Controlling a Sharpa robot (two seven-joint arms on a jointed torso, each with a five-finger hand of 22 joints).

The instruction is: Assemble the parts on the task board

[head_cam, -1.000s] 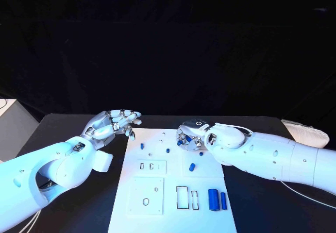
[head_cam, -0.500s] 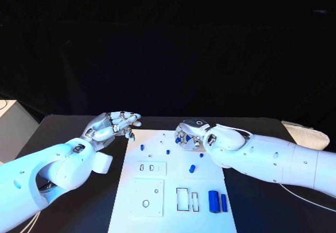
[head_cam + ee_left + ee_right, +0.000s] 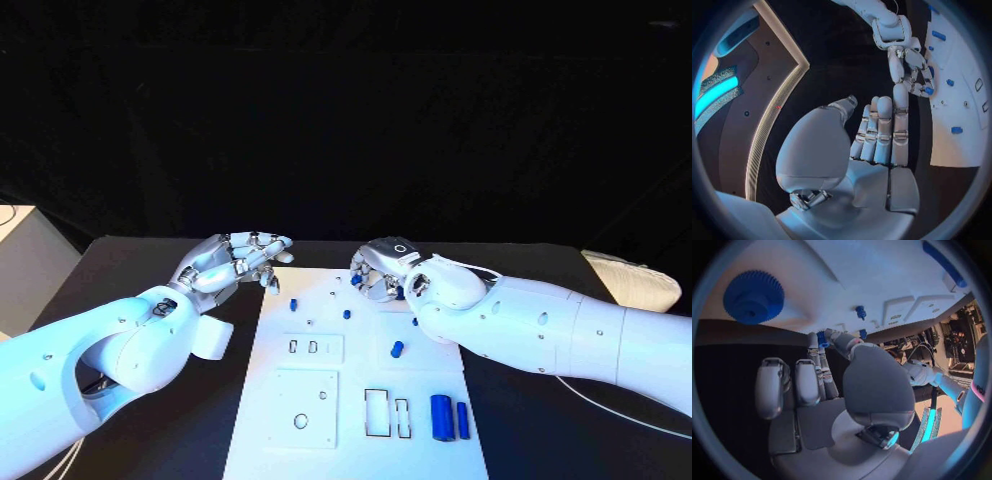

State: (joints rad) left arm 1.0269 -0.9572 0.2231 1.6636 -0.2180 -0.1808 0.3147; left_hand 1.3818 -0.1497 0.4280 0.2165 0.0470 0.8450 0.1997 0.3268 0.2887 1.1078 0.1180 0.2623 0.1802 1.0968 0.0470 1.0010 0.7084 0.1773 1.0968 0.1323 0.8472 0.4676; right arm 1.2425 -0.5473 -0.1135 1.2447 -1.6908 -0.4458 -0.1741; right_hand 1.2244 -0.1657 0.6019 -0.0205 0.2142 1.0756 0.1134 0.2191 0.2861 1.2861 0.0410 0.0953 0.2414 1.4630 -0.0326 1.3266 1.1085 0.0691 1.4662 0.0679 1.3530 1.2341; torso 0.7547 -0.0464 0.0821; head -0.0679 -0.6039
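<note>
The right robot hand (image 3: 379, 270) pinches a small blue part (image 3: 822, 339) above the white task board (image 3: 361, 420); left robot hand (image 3: 231, 262) released.

The right robot hand (image 3: 384, 266) now sits farther back over the far end of the white board (image 3: 335, 400), pinching a small blue part (image 3: 822, 338).

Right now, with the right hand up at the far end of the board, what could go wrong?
The right hand pinches a small blue part only at its fingers' ends; it could slip out and roll off the task board. The hand hangs close over the upright blue pegs, so lowering may knock one.
</note>
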